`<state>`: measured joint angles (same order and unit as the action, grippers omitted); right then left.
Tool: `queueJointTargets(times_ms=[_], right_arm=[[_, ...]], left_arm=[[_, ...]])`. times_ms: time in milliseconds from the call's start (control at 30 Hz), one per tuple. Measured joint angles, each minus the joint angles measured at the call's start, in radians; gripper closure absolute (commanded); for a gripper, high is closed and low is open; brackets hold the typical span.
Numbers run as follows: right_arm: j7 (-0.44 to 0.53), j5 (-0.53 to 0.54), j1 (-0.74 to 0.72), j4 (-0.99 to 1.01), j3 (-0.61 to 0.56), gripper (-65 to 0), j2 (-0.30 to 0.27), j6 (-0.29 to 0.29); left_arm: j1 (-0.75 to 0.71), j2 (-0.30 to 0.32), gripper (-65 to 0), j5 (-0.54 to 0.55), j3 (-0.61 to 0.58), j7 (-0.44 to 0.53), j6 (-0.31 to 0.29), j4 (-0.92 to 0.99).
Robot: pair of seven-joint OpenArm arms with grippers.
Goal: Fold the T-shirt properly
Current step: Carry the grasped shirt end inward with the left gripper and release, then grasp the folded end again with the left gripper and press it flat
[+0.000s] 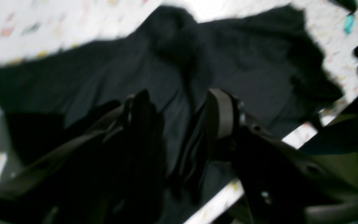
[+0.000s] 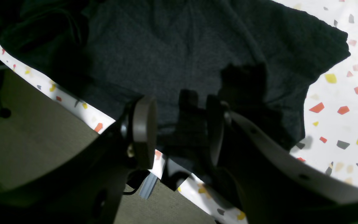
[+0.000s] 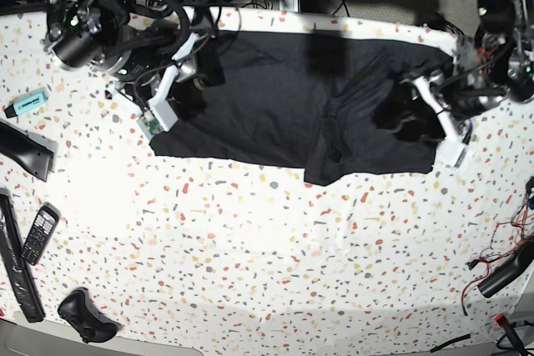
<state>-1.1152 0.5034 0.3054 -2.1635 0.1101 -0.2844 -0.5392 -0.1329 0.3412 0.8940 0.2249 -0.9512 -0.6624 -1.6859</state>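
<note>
Speckled terrazzo table (image 3: 250,248); one black T-shirt (image 3: 300,97) spread across its far half. Base view shows one turquoise marker (image 3: 27,102) and one phone (image 3: 39,233) at the left. Right gripper (image 2: 179,127) hovers part open above the shirt; left gripper (image 1: 179,124) blurred, grip undeterminable.

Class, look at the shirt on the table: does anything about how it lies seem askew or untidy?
Yes. The T-shirt lies wrinkled, with a bunched ridge near its middle and an uneven front edge, stepping lower on one side. No print shows. Both end effectors sit at its ends.
</note>
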Motion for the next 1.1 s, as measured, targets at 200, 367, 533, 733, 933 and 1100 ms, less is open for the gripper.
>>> queueJointTargets(times_ms=[200, 367, 533, 733, 933, 1100], right_arm=[[0.0, 0.0, 0.0, 0.0, 0.0, -25.5, 0.0, 0.0], [0.004, 0.0, 0.0, 0.0, 0.0, -25.5, 0.0, 0.0], [0.004, 0.0, 0.0, 0.0, 0.0, -25.5, 0.0, 0.0], [0.004, -0.002, 0.0, 0.0, 0.0, -25.5, 0.0, 0.0], [0.004, -0.003, 0.0, 0.0, 0.0, -25.5, 0.0, 0.0], [0.004, -0.002, 0.0, 0.0, 0.0, -25.5, 0.0, 0.0]], left_arm=[[-0.116, 0.03, -27.9, 0.0, -0.008, 0.038, -0.026, 0.0], [-0.139, -0.023, -21.1, -0.23, -0.023, 0.171, -0.019, 0.0], [-0.138, -0.061, 0.0, -0.277, -0.023, 0.17, -0.015, 0.0], [-0.145, -0.06, 0.0, -0.261, -0.023, 0.137, -0.018, 0.0], [-0.181, -0.058, 0.0, -0.157, -0.087, 0.136, -0.026, 0.0], [-0.171, -0.058, 0.0, -0.153, -0.267, 0.132, -0.026, 0.0]])
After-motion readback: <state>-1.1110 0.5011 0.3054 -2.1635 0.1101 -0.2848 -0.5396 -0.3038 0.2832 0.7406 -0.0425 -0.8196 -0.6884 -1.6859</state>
